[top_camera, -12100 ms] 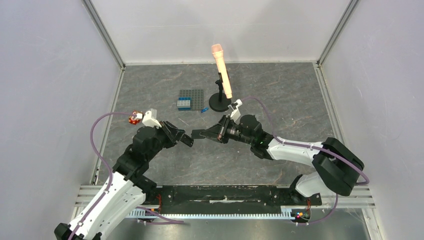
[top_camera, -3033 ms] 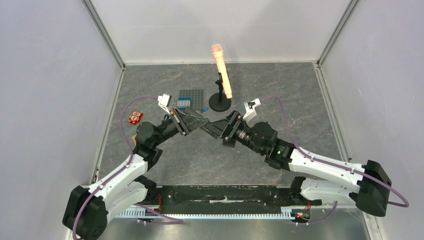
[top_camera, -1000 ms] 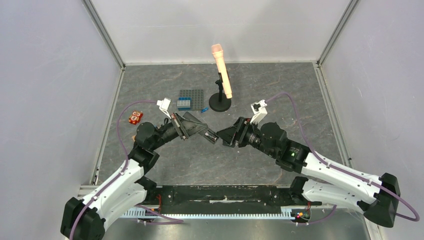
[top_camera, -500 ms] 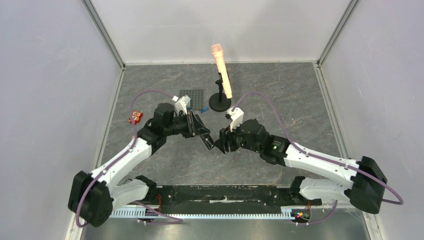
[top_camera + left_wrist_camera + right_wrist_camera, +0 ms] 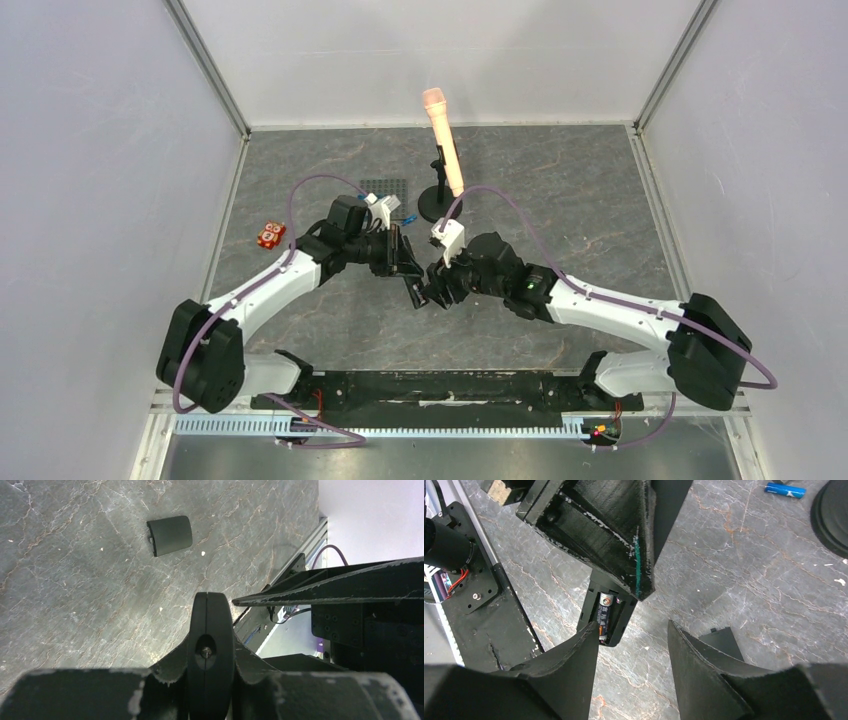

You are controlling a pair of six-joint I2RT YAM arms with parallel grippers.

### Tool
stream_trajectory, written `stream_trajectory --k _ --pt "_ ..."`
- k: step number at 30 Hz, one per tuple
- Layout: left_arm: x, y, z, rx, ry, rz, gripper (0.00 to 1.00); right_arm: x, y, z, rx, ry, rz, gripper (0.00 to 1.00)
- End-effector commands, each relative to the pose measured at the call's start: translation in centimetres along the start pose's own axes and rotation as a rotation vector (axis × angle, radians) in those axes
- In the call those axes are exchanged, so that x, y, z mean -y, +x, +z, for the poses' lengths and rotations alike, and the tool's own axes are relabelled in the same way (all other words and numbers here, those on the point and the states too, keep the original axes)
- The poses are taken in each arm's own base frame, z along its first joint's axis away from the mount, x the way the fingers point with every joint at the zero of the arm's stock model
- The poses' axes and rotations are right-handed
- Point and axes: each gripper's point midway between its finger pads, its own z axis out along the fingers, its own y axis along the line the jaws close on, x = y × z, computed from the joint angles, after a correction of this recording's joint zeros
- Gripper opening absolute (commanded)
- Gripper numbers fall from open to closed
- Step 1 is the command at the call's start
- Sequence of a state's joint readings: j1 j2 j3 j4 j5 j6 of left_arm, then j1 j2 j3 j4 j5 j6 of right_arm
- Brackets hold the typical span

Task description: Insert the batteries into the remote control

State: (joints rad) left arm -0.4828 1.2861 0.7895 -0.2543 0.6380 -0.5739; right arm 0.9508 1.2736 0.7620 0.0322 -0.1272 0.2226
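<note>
Grey stone-veined table top, scuffed. Far middle: round black microphone stand base, with a small blue cylinder just beside it and a grey studded plate near. Left edge: small red item. Black back cover lies flat, alone.

No legible text; print on the batteries too blurred
</note>
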Motion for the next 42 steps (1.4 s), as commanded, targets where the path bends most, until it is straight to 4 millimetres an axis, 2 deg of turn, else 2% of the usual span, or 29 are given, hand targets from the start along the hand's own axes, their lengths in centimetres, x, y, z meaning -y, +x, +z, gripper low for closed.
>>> stream_trajectory --k 1,7,12,16,21,27,31,39,42 --pt "1.6 -1.8 -0.2 0.011 0.041 0.081 0.02 -0.9 -2.5 0.8 0.074 -0.055 -0.007 0.54" --pt "1.9 -2.2 0.1 0.005 0.058 0.092 0.02 0.0 -1.4 1.6 0.054 -0.005 0.033 0.54" --pt "2.1 -2.0 0.2 -0.003 0.079 0.094 0.02 1.4 -0.9 1.8 0.053 0.049 0.056 0.48" --pt "2.1 -1.9 0.3 -0.008 0.087 0.093 0.02 1.5 -0.6 2.1 0.049 0.048 0.056 0.43" --pt "1.5 -2.2 0.6 0.011 0.062 0.081 0.02 1.5 0.0 2.4 0.039 0.047 0.070 0.43" --pt "-2.3 -3.1 0.9 0.052 -0.150 0.032 0.02 2.5 0.2 2.5 0.050 0.102 0.117 0.39" --pt "-5.6 -2.8 0.7 0.012 -0.348 -0.020 0.02 3.1 0.4 2.4 0.066 0.130 0.157 0.44" --pt "-9.0 -3.2 -0.7 -0.076 -0.684 -0.018 0.02 3.4 1.8 2.9 0.039 0.146 0.198 0.47" --pt "-9.9 -3.7 -1.3 -0.087 -0.855 0.015 0.02 4.4 2.1 2.7 0.046 0.204 0.223 0.48"
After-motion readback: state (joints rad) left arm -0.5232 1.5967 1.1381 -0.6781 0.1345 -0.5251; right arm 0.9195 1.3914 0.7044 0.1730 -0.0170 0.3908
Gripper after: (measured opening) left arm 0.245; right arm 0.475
